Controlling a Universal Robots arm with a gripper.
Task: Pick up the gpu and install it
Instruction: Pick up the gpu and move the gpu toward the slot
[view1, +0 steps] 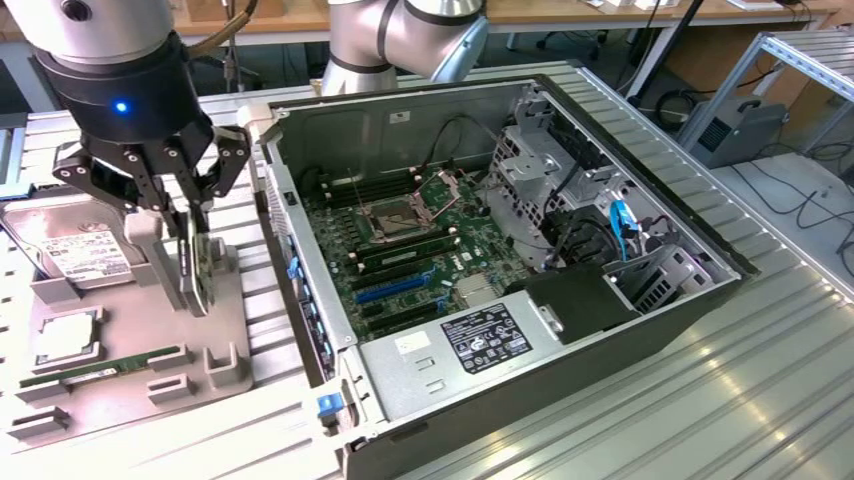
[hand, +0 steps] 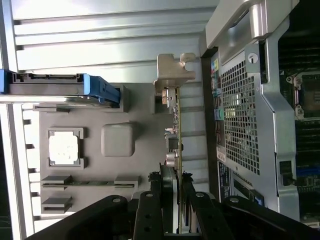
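Clear of its grey holder (view1: 230, 335) at nine o'clock in the exterior view, the gpu (view1: 198, 272) hangs upright; the end effector (view1: 187, 215) pinches its upper edge; I judge the card light, stiff and fragile, best held by bare board margins, away from components; ribbed metal surface (view1: 747, 400) lies beneath; the open computer case (view1: 561, 400) stands just beside, at the card's three o'clock, leaving little room.

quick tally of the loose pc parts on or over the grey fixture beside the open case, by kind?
hard drive: 1
CPU: 1
memory stick: 1
gpu, upright in the gripper: 1
Total: 4
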